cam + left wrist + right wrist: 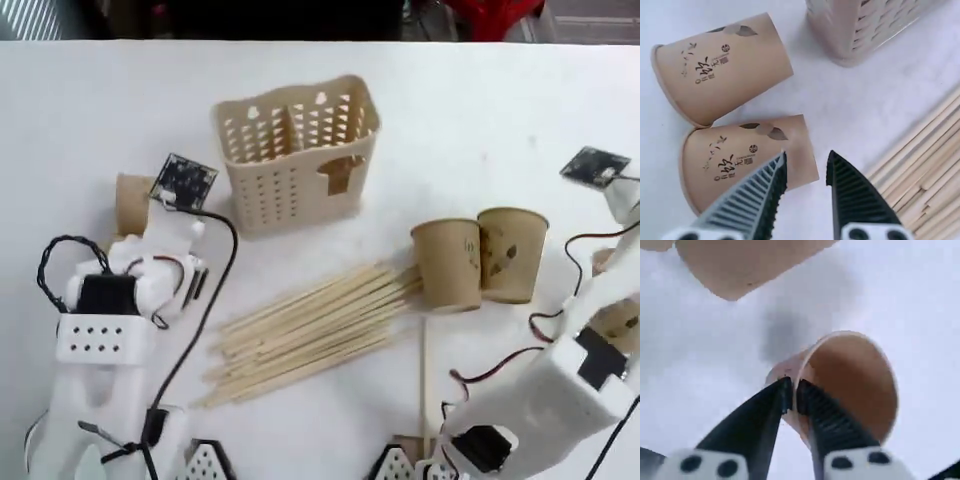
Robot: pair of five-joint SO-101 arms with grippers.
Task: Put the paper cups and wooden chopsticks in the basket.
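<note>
Right gripper (791,390) pinches the rim of a paper cup (855,375) at the right side of the table (100,90), open mouth tilted upward. Wooden chopsticks (310,335) lie bundled in the middle, running near-left to far-right. Left gripper (806,172) hangs spread above two tipped cups (735,160) left of the basket (296,160)

Beige slotted basket (295,150), 2 compartments, is stood upright at far centre. Chopsticks (310,330) are heaped loosely at near centre, w/ one stick (424,365) laid apart on the right. 2 cups (447,265) are stood touching, right of centre. 2 other cups (722,60) are laid on their sides, side by side, left of basket. A held cup (850,375) at the right edge is pinched at its rim by the right gripper (792,387).
</note>
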